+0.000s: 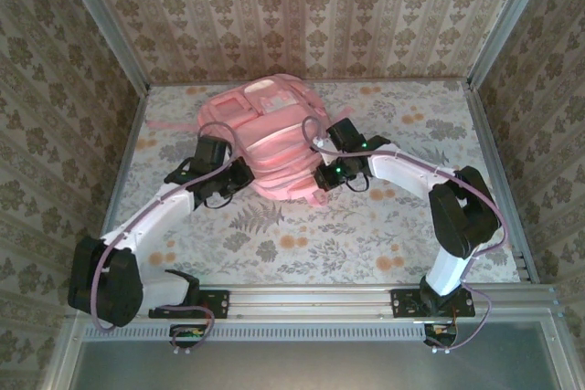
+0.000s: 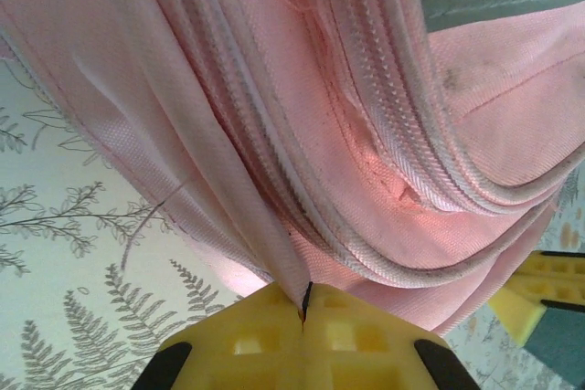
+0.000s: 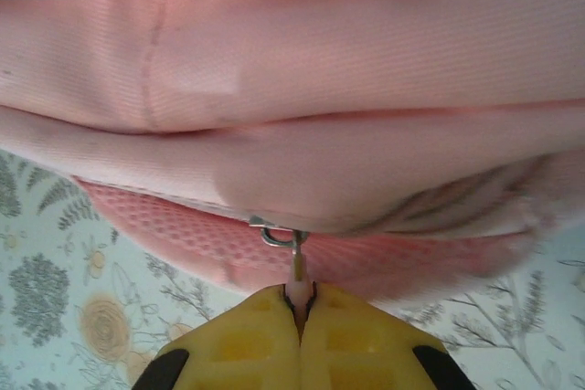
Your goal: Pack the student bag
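left end effector (image 2: 304, 315) grips a fold of the large soft pink fabric backpack (image 1: 265, 139); right end effector (image 3: 300, 303) grips its zipper pull (image 3: 297, 268). a jerk could slip either.

**Flowered worktop with one pink bag on it**

The worktop (image 1: 274, 244) has a pale covering printed with grey ferns and orange blossoms. The student bag (image 1: 265, 139), soft and pink, lies on it toward the far wall. A thin pink strap (image 1: 169, 123) runs out from the bag's left side across the print. Just nearer than the bag the covering shows a large fern sprig, and to the bag's right there are clusters of orange flowers.
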`<action>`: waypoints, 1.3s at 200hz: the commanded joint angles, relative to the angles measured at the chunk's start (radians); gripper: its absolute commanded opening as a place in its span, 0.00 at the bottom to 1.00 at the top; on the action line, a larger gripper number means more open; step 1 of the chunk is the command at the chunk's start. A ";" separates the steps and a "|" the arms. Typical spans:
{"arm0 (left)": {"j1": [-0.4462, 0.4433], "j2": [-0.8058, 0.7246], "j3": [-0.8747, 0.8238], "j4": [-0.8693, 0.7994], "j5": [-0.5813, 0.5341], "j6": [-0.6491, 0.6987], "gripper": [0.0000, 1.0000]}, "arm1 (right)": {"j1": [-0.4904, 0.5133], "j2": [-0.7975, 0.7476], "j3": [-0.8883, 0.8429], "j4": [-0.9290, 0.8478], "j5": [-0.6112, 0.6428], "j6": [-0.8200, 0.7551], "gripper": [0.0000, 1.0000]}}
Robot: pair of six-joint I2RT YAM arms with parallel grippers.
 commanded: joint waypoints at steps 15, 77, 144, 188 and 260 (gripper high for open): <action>0.036 -0.039 0.047 -0.103 -0.048 0.094 0.00 | -0.047 0.028 0.047 -0.128 0.175 -0.044 0.00; 0.102 0.056 0.150 -0.207 -0.041 0.177 0.20 | 0.037 -0.008 -0.015 -0.077 -0.058 -0.011 0.00; 0.158 -0.038 0.120 -0.331 0.030 -0.011 0.57 | 0.218 0.015 -0.042 0.126 -0.149 0.200 0.00; 0.089 -0.268 -0.129 -0.124 0.040 -0.351 0.77 | 0.269 0.039 -0.044 0.249 -0.159 0.298 0.00; 0.023 -0.217 -0.195 -0.054 -0.030 -0.462 0.65 | 0.298 0.073 -0.038 0.302 -0.151 0.333 0.00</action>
